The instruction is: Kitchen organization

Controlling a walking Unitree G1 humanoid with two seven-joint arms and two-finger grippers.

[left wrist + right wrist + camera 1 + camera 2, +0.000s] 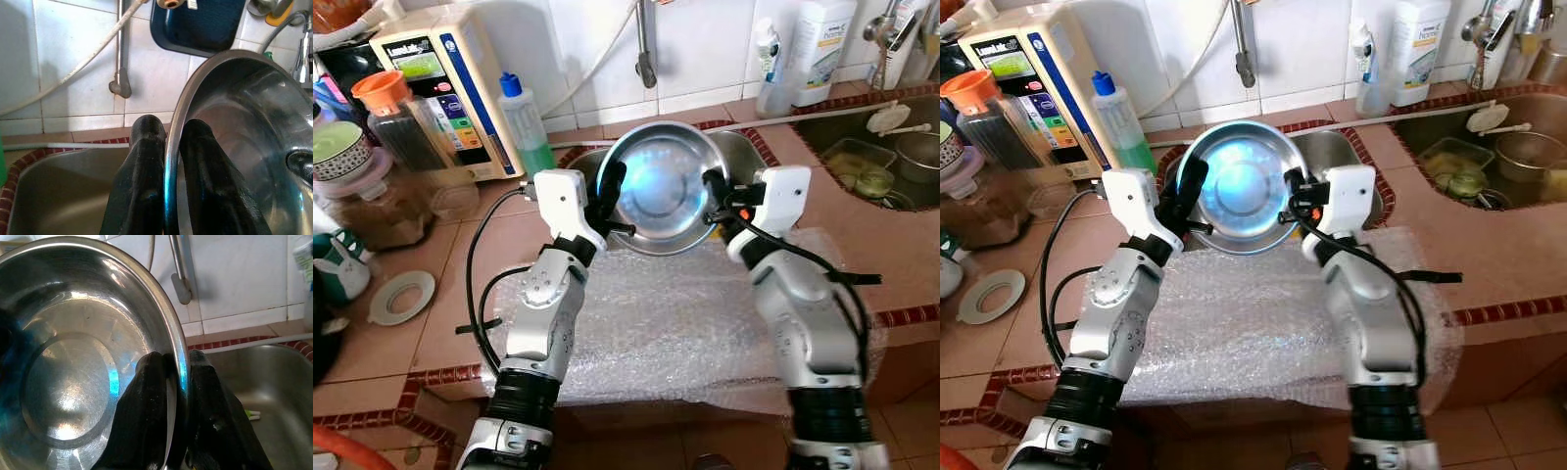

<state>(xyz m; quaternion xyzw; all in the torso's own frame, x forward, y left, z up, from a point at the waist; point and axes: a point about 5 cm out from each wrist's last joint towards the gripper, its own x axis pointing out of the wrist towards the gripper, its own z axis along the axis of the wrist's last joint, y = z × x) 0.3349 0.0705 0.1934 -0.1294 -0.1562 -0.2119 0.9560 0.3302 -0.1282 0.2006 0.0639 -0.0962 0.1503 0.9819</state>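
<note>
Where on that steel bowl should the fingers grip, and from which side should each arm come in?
Grip the thin rim, as now. The steel bowl is tilted up on edge over the sink, so only the rim fits between fingers. The left gripper pinches the left edge and the right gripper the right edge, one finger inside, one outside. Opposite sides should keep it from swinging.

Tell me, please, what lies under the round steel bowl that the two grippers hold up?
The round steel bowl hangs tilted between the left gripper and the right gripper, over a small steel sink basin and the bubble wrap sheet's far edge. The bowl hides the basin's middle.
</note>
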